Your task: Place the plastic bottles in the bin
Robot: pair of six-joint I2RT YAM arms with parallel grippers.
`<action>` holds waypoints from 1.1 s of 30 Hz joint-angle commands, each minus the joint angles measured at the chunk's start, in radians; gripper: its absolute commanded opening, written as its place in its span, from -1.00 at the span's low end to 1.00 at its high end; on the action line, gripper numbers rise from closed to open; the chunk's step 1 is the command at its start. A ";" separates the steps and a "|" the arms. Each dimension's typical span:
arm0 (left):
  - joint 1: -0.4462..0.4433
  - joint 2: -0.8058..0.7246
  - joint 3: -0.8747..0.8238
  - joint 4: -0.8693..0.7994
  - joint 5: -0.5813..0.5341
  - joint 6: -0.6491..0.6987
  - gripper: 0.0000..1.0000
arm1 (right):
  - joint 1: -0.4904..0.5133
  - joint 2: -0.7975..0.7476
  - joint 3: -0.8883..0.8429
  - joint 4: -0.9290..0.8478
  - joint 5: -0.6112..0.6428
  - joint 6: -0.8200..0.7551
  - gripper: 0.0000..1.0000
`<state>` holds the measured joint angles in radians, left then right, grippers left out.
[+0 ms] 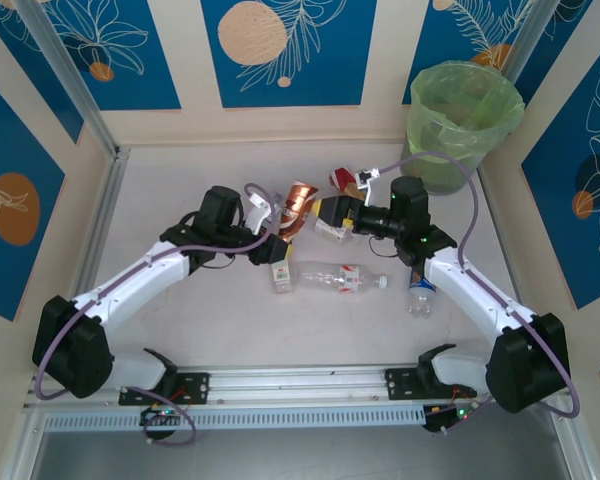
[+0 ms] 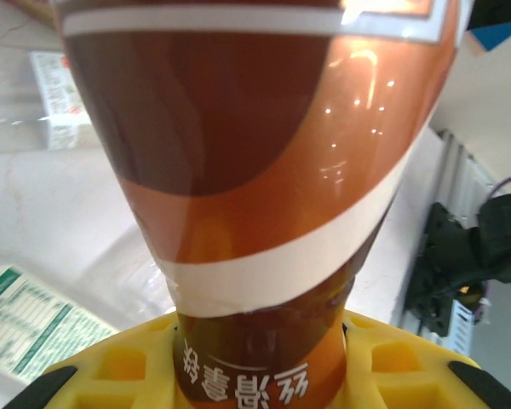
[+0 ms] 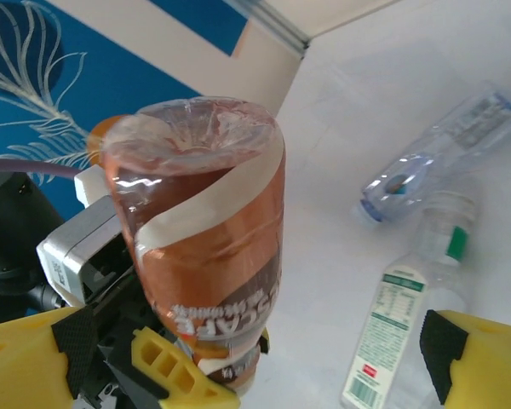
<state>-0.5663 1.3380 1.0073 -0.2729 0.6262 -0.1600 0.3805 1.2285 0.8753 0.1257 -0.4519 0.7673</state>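
**One amber bottle gripped, the others down on the bench, the bin at the far right corner**

Your amber bottle has a brown-and-white label, and its neck is clamped between the left fingers. A clear bottle with a red label lies on its side mid-bench, its white cap pointing right. Just left of it is a bottle with a white-and-green label. A small clear bottle sits further right, and a red-labelled bottle lies beyond the amber one. The bin is a round grey-green bucket lined with a light green bag. It stands upright, well apart from the bottles.
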 commanded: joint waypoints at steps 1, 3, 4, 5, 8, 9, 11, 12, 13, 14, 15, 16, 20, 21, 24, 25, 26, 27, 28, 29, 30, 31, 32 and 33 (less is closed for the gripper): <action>-0.011 -0.028 0.009 0.049 0.129 -0.002 -1.00 | 0.014 0.021 0.042 0.110 -0.101 0.043 0.99; -0.013 -0.027 0.013 0.052 0.141 -0.004 -1.00 | 0.023 0.028 0.057 0.112 -0.108 0.026 0.99; -0.014 -0.023 0.016 0.052 0.144 -0.005 -1.00 | 0.031 0.032 0.066 0.108 -0.106 0.012 0.99; -0.018 -0.020 0.020 0.053 0.148 -0.005 -1.00 | 0.037 0.035 0.071 0.108 -0.098 0.002 0.99; -0.024 -0.012 0.026 0.058 0.137 -0.003 -1.00 | 0.049 0.044 0.078 0.145 -0.079 0.001 0.99; -0.024 -0.011 0.025 0.060 0.131 -0.004 -1.00 | 0.050 0.048 0.084 0.150 -0.079 0.000 0.96; -0.026 -0.010 0.023 0.078 0.134 -0.007 -1.00 | 0.057 0.063 0.102 0.145 -0.076 -0.006 0.88; -0.029 -0.008 0.022 0.085 0.140 -0.009 -1.00 | 0.058 0.069 0.107 0.143 -0.073 -0.009 0.79; -0.031 -0.006 0.022 0.091 0.145 -0.010 -1.00 | 0.060 0.078 0.113 0.144 -0.073 -0.011 0.70; -0.033 -0.005 0.022 0.097 0.151 -0.008 -1.00 | 0.061 0.087 0.118 0.145 -0.074 -0.012 0.66; -0.035 -0.003 0.022 0.101 0.153 -0.008 -1.00 | 0.061 0.093 0.121 0.149 -0.082 -0.012 0.66; -0.036 0.000 0.022 0.101 0.157 -0.009 -1.00 | 0.063 0.101 0.126 0.150 -0.092 -0.017 0.65; -0.041 0.007 0.025 0.101 0.162 -0.005 -1.00 | 0.066 0.108 0.125 0.173 -0.115 -0.041 0.64; -0.041 0.009 0.025 0.100 0.162 -0.004 -1.00 | 0.067 0.109 0.123 0.178 -0.124 -0.047 0.62; -0.044 0.014 0.027 0.100 0.162 -0.003 -1.00 | 0.070 0.108 0.122 0.181 -0.140 -0.067 0.57; -0.044 0.015 0.026 0.100 0.162 -0.001 -1.00 | 0.072 0.108 0.122 0.181 -0.140 -0.072 0.57; -0.043 0.017 0.028 0.100 0.162 -0.001 -1.00 | 0.072 0.109 0.120 0.181 -0.139 -0.074 0.57; -0.045 0.020 0.030 0.098 0.162 0.001 -1.00 | 0.075 0.109 0.120 0.177 -0.137 -0.081 0.56; -0.045 0.020 0.030 0.100 0.162 0.001 -1.00 | 0.075 0.110 0.120 0.175 -0.136 -0.086 0.52; -0.045 0.021 0.032 0.101 0.160 -0.001 -1.00 | 0.077 0.109 0.120 0.174 -0.134 -0.088 0.48; -0.045 0.020 0.034 0.102 0.161 -0.002 -1.00 | 0.077 0.110 0.120 0.171 -0.133 -0.090 0.46; -0.046 0.020 0.034 0.106 0.161 -0.005 -1.00 | 0.078 0.110 0.120 0.167 -0.131 -0.092 0.41; -0.047 0.020 0.036 0.108 0.161 -0.007 -1.00 | 0.077 0.109 0.120 0.162 -0.130 -0.094 0.33; -0.047 0.020 0.036 0.108 0.159 -0.007 -1.00 | 0.076 0.109 0.121 0.155 -0.129 -0.098 0.27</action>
<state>-0.5999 1.3502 1.0096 -0.1925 0.7597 -0.1661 0.4477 1.3376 0.9737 0.2817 -0.5587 0.6998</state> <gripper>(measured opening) 0.334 0.666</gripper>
